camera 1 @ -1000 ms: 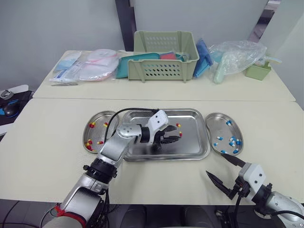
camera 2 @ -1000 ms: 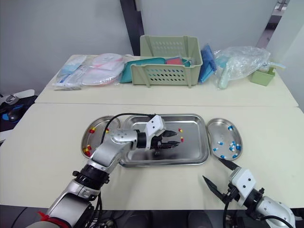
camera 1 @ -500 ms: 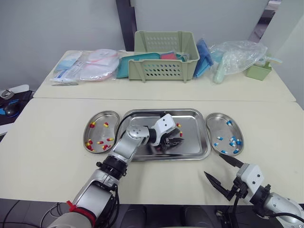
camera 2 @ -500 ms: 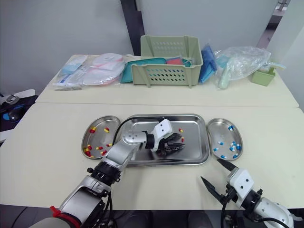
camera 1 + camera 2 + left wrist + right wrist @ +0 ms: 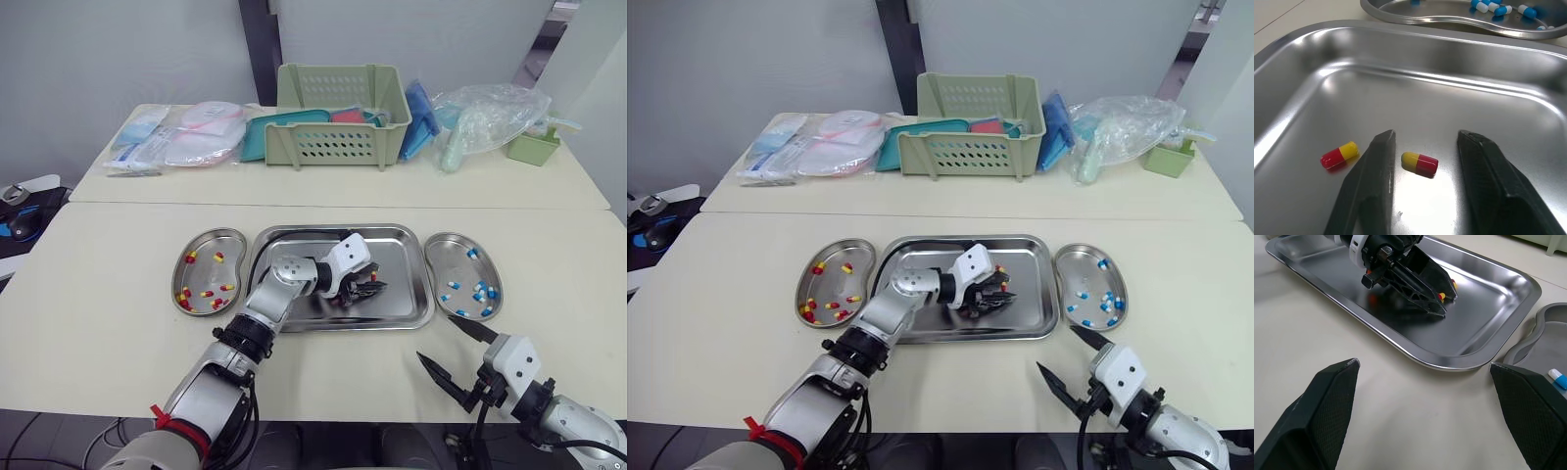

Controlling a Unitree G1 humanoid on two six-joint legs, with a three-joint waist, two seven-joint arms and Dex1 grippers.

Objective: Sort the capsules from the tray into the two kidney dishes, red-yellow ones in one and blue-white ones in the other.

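Left wrist view — left pincer (image 5: pixel 1427 133) spread, holding nothing, red-yellow capsule (image 5: pixel 1420 163) crosswise between its fingers (image 5: pixel 1369 196).

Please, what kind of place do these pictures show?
Probably a lab mock-up of a clinic or pharmacy bench: a shiny steel rectangular tray and two steel kidney dishes holding two-colour capsules, with sealed medical packets and a pale green plastic basket on the table behind.
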